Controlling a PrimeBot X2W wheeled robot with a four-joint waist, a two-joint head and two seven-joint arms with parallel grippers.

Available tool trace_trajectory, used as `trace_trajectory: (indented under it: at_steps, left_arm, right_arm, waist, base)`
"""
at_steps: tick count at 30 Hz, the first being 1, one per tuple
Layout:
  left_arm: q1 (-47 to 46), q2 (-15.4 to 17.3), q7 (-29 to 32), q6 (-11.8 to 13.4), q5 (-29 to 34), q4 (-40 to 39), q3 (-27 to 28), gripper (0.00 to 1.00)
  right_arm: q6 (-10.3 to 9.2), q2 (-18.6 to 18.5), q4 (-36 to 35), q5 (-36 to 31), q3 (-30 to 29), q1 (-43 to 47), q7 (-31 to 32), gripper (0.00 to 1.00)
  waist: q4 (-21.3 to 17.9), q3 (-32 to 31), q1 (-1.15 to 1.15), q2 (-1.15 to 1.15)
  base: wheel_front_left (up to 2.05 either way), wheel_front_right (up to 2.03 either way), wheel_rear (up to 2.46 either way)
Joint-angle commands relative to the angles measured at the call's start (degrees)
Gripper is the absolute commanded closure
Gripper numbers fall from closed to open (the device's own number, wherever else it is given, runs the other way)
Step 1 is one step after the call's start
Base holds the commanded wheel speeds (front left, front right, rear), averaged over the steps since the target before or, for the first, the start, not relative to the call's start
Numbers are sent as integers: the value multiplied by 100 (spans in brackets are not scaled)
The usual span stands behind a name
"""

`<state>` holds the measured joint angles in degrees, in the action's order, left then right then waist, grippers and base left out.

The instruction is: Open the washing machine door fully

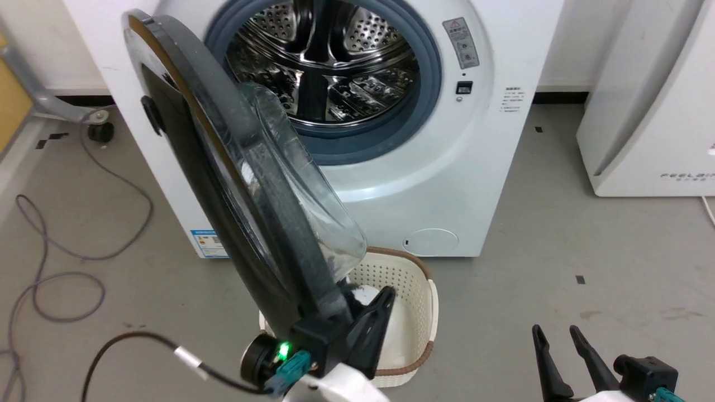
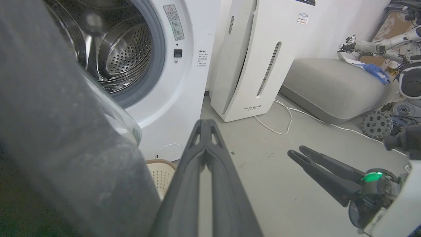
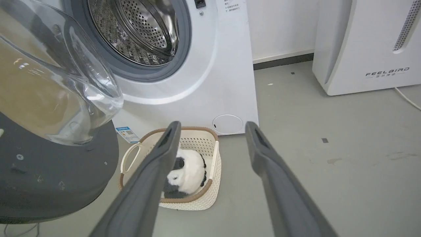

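Note:
The white washing machine [image 1: 475,184] stands ahead with its steel drum [image 1: 329,61] exposed. The washing machine door [image 1: 184,167], glossy black with a bulging glass bowl [image 1: 313,190], is hinged on the left and swung out toward me, roughly edge-on. My left gripper [image 1: 385,296] is shut with nothing between its fingers, and lies against the door's lower inner rim. In the left wrist view its closed fingertips [image 2: 205,124] point past the door [image 2: 49,115] on the left. My right gripper [image 1: 555,330] hangs open at the lower right, apart from the door [image 3: 49,164].
A cream basket [image 1: 416,290] holding a black-and-white plush toy [image 3: 185,172] sits on the floor under the door. A white FEELBIRD appliance [image 1: 653,111] stands to the right. Cables [image 1: 67,262] trail on the left floor near a caster [image 1: 100,131].

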<state>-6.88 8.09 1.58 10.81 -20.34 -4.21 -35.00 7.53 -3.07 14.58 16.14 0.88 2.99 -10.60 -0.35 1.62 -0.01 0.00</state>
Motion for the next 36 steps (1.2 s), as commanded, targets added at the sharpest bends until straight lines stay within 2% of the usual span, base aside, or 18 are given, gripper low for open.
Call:
trace_trajectory:
  at_steps: [1,12,21,29,33,36]
  left_arm:
    - [146,187,37,142,2,-54,171,100]
    - [933,558,242,673,137,-1095,310,100]
    - [1096,704,151,937,241,-1269,527,100]
    - [1026,951,-188,1224,203,-1208,1258,100]
    - [987,1217,-338,1325,82,-1079,1819,100]
    - [964,1418,-445,1308,-121,-889,2254,100]
  right_arm:
    - [-4,19,29,30,2,22,15,0]
    - [-4,19,85,61,-51,149,92,0]
    - [-4,19,70,73,-56,158,182,0]
    - [-4,19,55,65,-52,106,227,0]
    - [-4,19,68,76,-67,99,244,0]
    - [-4,19,71,72,-75,80,252,0]
  waist:
    - [74,-42,1,0]
    - [683,-136,1,0]
    - [1303,-131,1,0]
    - [1444,-76,1,0]
    - [1415,-38,1,0]
    - [1350,-4,1,0]
  base:
    - [0,0,0]
    - [0,0,0]
    - [0,0,0]
    - [0,0,0]
    - [0,0,0]
    - [0,0,0]
